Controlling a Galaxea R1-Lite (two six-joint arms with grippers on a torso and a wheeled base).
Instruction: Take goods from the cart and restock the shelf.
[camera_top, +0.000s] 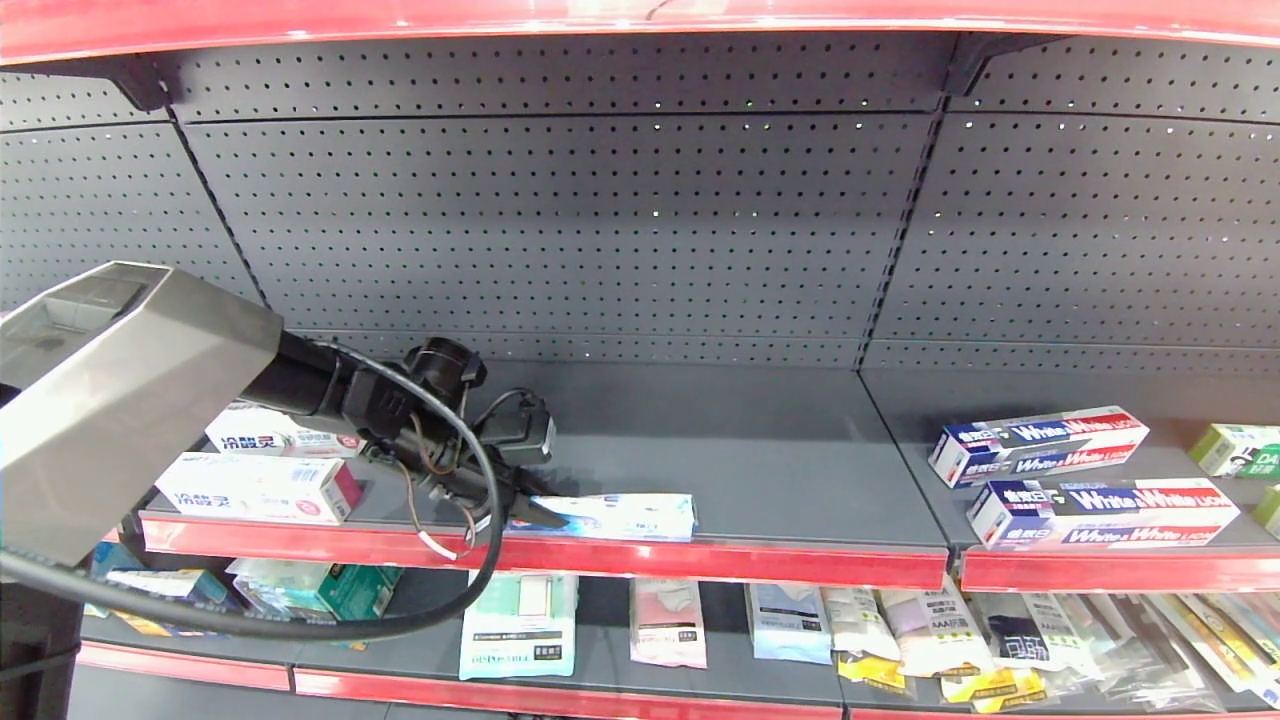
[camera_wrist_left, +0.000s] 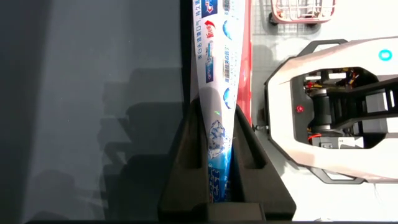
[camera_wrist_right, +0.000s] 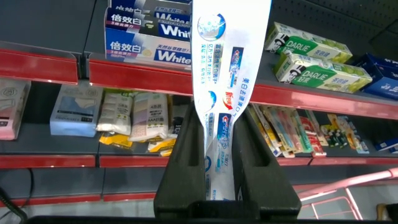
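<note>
A light-blue toothpaste box (camera_top: 620, 515) lies lengthwise at the front edge of the grey shelf (camera_top: 720, 430), just behind its red front strip (camera_top: 700, 560). My left gripper (camera_top: 528, 508) is shut on the near end of this box (camera_wrist_left: 214, 43); in the left wrist view the gripper (camera_wrist_left: 217, 106) has the box pinched between both fingers. My right gripper (camera_wrist_right: 216, 112) is shut on a second white-and-blue toothpaste box (camera_wrist_right: 230, 37), held upright in front of the shelves.
Two white-and-blue boxes (camera_top: 1040, 445) and green boxes (camera_top: 1235, 448) occupy the shelf's right section. Pink-and-white boxes (camera_top: 255, 487) sit at its left end. The lower shelf holds several packets (camera_top: 668, 620). A pink cart (camera_wrist_left: 301, 11) stands to the robot's right.
</note>
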